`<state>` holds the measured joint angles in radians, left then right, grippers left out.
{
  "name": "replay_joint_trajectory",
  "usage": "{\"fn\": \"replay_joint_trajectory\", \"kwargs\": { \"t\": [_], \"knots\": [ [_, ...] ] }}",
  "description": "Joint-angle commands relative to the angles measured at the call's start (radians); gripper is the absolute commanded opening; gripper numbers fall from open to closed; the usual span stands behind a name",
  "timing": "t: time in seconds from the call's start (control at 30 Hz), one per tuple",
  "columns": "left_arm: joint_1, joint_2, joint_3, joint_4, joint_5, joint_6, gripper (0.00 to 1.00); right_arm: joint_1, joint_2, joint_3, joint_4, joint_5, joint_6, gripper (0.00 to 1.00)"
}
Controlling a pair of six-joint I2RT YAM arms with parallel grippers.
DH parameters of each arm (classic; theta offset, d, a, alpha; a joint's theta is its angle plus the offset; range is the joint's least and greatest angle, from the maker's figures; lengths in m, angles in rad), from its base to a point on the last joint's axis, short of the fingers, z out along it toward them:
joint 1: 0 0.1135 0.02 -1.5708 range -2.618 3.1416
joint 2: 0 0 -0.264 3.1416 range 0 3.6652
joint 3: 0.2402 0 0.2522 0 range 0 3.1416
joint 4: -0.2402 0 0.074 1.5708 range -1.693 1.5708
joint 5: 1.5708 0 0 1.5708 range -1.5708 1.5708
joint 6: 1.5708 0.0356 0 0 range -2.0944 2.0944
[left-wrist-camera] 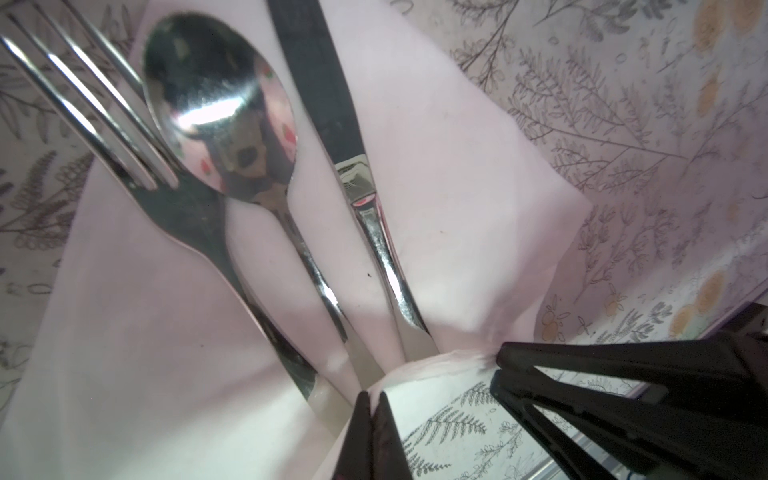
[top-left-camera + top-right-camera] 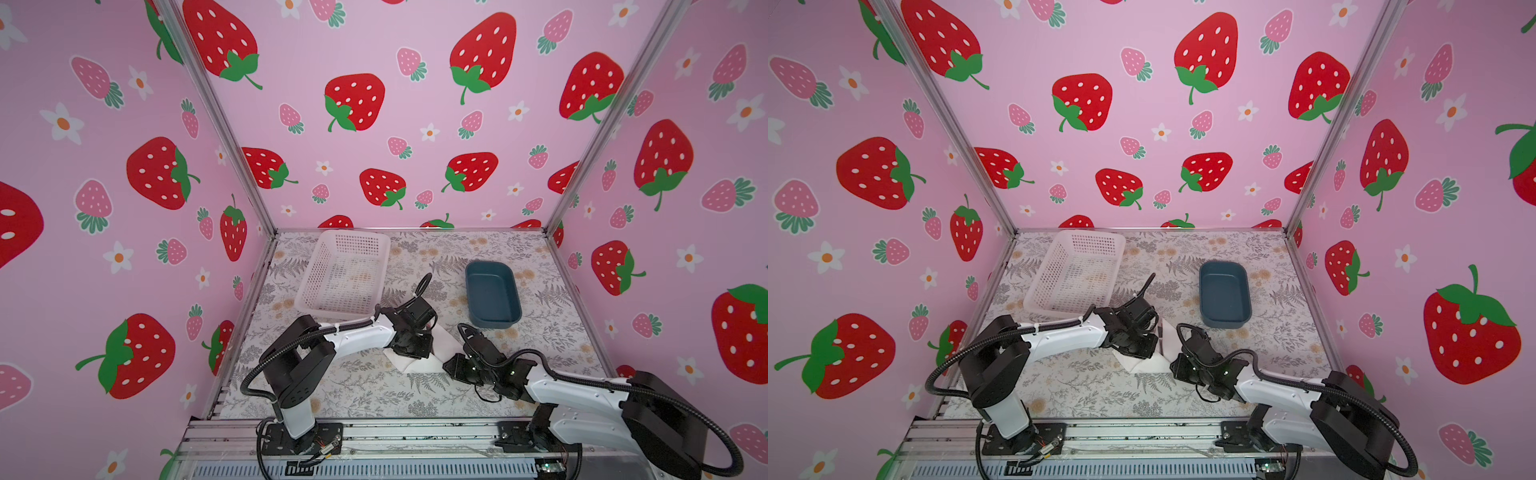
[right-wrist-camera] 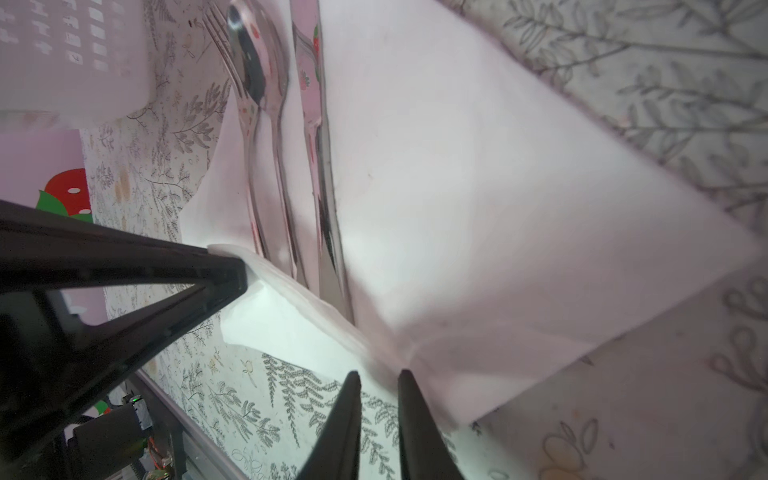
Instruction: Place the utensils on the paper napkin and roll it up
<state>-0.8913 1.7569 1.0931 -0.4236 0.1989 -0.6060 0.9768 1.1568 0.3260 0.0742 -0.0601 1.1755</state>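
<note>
- Paper napkin (image 2: pixel 419 365) (image 1: pixel 457 166) lies on the bench (image 2: pixel 374 395), near the front and about midway across, between the two arms.
- Its near edge is raised off the bench: in both wrist views the leaf print shows underneath the lifted paper.
- One corner (image 1: pixel 590 203) points out flat onto bare bench.
- Left hand (image 1: pixel 371 397) has its fingers pressed together on one end of that raised edge, and the paper bunches at the tips.
- Right hand (image 3: pixel 379 374) meets the other end of the edge. Its fingers stand a little apart with the paper at the gap, and I cannot tell whether they pinch it.
- Fork (image 1: pixel 183 216), spoon (image 1: pixel 216 104) and knife (image 1: pixel 316 83) lie side by side on the sheet.
- Their handles draw together towards the raised edge, and the handle ends are hidden under the fold.
- Fork prongs reach past the sheet's far edge over the bench; the spoon's bowl touches them.
- White basket (image 2: pixel 353 239) sits behind and to the left. Its corner is near the prongs in the right wrist view but apart from them.
- Blue tub (image 2: pixel 494 320) sits behind and to the right, clear of the sheet.
- Open bench runs between the sheet and the front rail, and on both sides.
- Sheet looks plain white, soft and smooth, creased only along the lifted edge.
</note>
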Motion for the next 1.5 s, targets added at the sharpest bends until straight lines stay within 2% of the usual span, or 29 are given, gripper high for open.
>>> {"fn": "replay_joint_trajectory", "kwargs": {
  "t": [0.0,0.27,0.37,0.43,0.57,0.87,0.97,1.03,1.1,1.27,1.37,1.47],
  "knots": [
    [-0.004,0.007,0.034,-0.014,-0.01,-0.007,0.01,-0.005,-0.003,0.006,-0.062,0.048,0.012,0.21],
    [-0.003,0.006,0.033,-0.015,-0.01,-0.005,0.0,-0.003,-0.012,0.088,-0.169,0.085,-0.056,0.22],
    [-0.003,0.006,0.031,-0.014,-0.009,-0.005,0.0,-0.003,-0.052,0.086,-0.112,0.057,-0.095,0.23],
    [-0.003,0.005,0.029,-0.015,-0.01,-0.006,0.0,-0.004,-0.06,0.061,-0.013,-0.007,-0.114,0.22],
    [-0.003,0.006,0.029,-0.013,-0.01,-0.007,0.01,0.005,0.02,0.054,0.132,-0.145,-0.132,0.21],
    [-0.003,-0.004,0.025,-0.01,-0.006,-0.008,0.02,0.017,0.142,0.071,0.15,-0.12,-0.096,0.19],
    [-0.003,-0.018,0.024,-0.015,0.0,-0.009,0.07,0.017,0.163,0.058,0.15,-0.115,-0.077,0.19],
    [-0.004,-0.037,0.021,-0.021,-0.003,-0.017,0.15,0.017,0.164,0.05,0.151,-0.109,-0.069,0.19],
    [-0.003,-0.066,0.013,-0.026,-0.018,-0.031,0.27,0.017,0.163,0.045,0.15,-0.104,-0.065,0.19],
    [-0.005,-0.174,-0.041,-0.034,-0.055,-0.082,0.35,0.017,0.175,0.048,0.151,-0.105,-0.059,0.19],
    [-0.006,-0.244,-0.097,-0.021,-0.045,-0.123,0.32,0.018,0.182,0.05,0.154,-0.103,-0.054,0.19],
    [-0.009,-0.303,-0.165,0.012,-0.009,-0.176,0.2,0.018,0.183,0.051,0.15,-0.098,-0.047,0.19]
  ]
}}
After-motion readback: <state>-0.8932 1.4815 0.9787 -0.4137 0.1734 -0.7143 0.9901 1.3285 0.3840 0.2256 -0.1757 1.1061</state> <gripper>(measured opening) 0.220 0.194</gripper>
